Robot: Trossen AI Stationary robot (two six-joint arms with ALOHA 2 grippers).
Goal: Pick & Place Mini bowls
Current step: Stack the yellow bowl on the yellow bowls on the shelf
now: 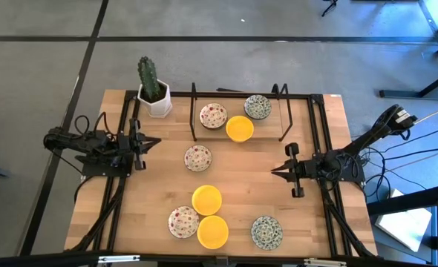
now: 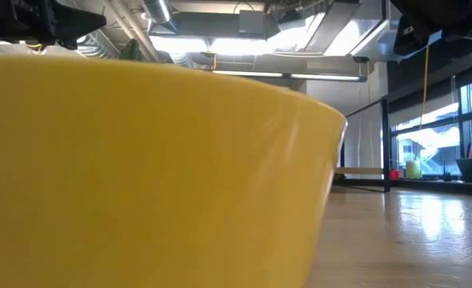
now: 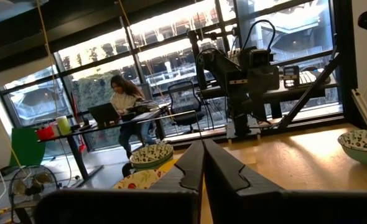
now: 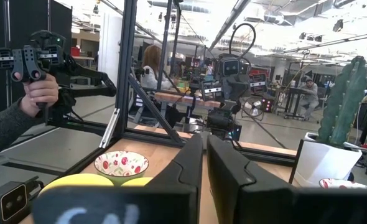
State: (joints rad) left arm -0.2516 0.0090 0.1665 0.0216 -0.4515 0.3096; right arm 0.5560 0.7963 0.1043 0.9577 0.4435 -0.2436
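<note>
Bowls are lying in two groups on the wooden counter (image 1: 315, 215). At the far edge, inside a black wire rack (image 1: 237, 111), a red-speckled bowl (image 1: 213, 116), a yellow bowl (image 1: 239, 128) and a grey-green patterned bowl (image 1: 257, 106) are sitting close together. A second red-speckled bowl (image 1: 197, 157) is lying alone near the middle. Toward the near edge, two yellow bowls (image 1: 207, 199) are sitting one behind the other, a third red-speckled bowl (image 1: 182, 222) is touching them on the left, and a second grey-green bowl (image 1: 266, 232) is lying apart on the right.

The left pincer (image 1: 154, 142) is hovering at the left side, fingers pressed together, holding nothing, with the lone speckled bowl nearest to it but apart. The right pincer (image 1: 275, 170) is hovering at the right side, fingers nearly together and empty, well apart from every bowl.

A potted cactus (image 1: 151, 85) is standing at the far left corner.
</note>
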